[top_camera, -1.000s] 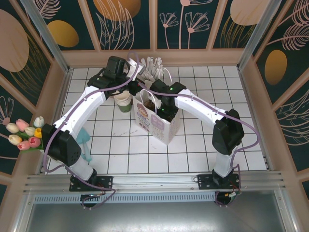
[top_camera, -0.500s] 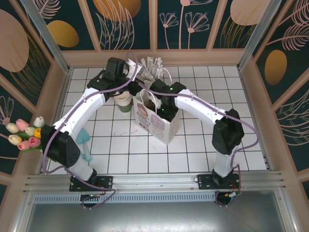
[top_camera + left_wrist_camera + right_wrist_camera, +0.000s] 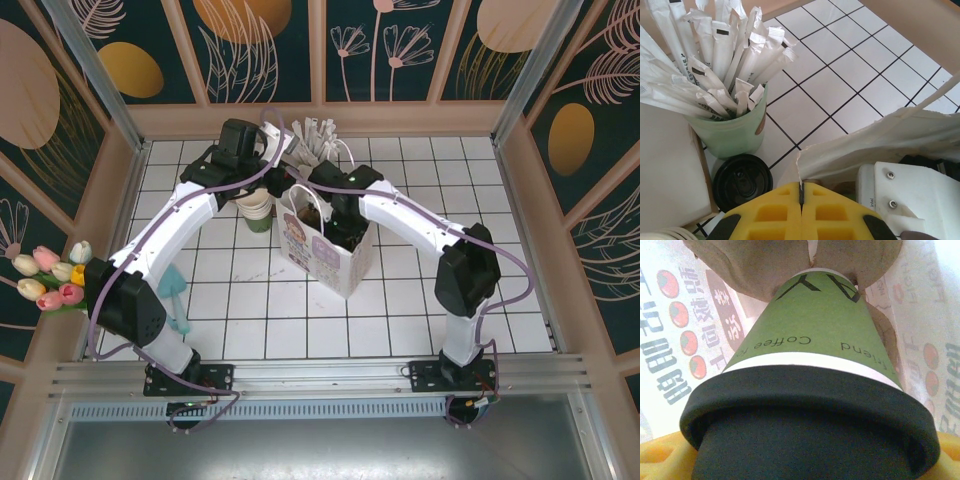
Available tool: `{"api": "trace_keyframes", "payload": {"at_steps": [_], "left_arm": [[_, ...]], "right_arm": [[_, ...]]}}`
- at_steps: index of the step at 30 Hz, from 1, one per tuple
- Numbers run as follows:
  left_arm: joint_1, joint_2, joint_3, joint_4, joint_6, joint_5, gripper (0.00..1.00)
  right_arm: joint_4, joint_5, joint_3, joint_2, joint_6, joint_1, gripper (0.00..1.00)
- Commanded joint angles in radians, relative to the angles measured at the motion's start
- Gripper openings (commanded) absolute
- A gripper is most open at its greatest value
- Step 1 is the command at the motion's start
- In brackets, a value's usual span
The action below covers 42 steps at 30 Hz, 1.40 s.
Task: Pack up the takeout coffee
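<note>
The takeout coffee (image 3: 815,325), a green paper cup with a black lid, is inside the printed paper bag (image 3: 330,262). Its base rests in a brown pulp carrier (image 3: 730,270). My right gripper (image 3: 805,460) reaches down into the bag (image 3: 670,330) and is shut on the cup at its lid, with yellow fingers (image 3: 660,455) showing at both sides. In the top view the right gripper (image 3: 340,225) is hidden in the bag's mouth. My left gripper (image 3: 801,192) is shut on the bag's torn top edge (image 3: 865,145), holding it at the back left rim (image 3: 290,188).
A pale green cup of paper-wrapped sticks (image 3: 732,135) stands just behind the bag (image 3: 320,140). Another black-lidded cup (image 3: 742,181) and a stack of cream cups (image 3: 254,205) stand to the bag's left. Tulips (image 3: 50,275) lie at the left wall.
The right arm's wrist has shifted slightly back and left over the bag's mouth. The left arm and the bag stay where they were.
</note>
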Motion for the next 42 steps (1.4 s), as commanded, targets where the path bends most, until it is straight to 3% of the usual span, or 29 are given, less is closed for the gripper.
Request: {"api": "trace_keyframes", "payload": {"at_steps": [1, 12, 18, 42], "left_arm": [[-0.001, -0.023, -0.016, 0.027, -0.006, 0.018, 0.0], [-0.002, -0.031, -0.032, 0.055, -0.012, 0.054, 0.0], [-0.001, -0.046, -0.042, 0.063, 0.0, -0.005, 0.0], [-0.001, -0.033, -0.023, 0.047, -0.012, 0.009, 0.0]], "right_arm": [[-0.079, 0.017, 0.05, 0.017, 0.064, -0.011, 0.59], [-0.174, 0.028, 0.137, 0.054, 0.175, -0.014, 0.59], [-0.203, 0.047, 0.106, 0.07, 0.176, -0.028, 0.59], [-0.132, 0.084, 0.044, 0.085, 0.125, -0.04, 0.6]]}}
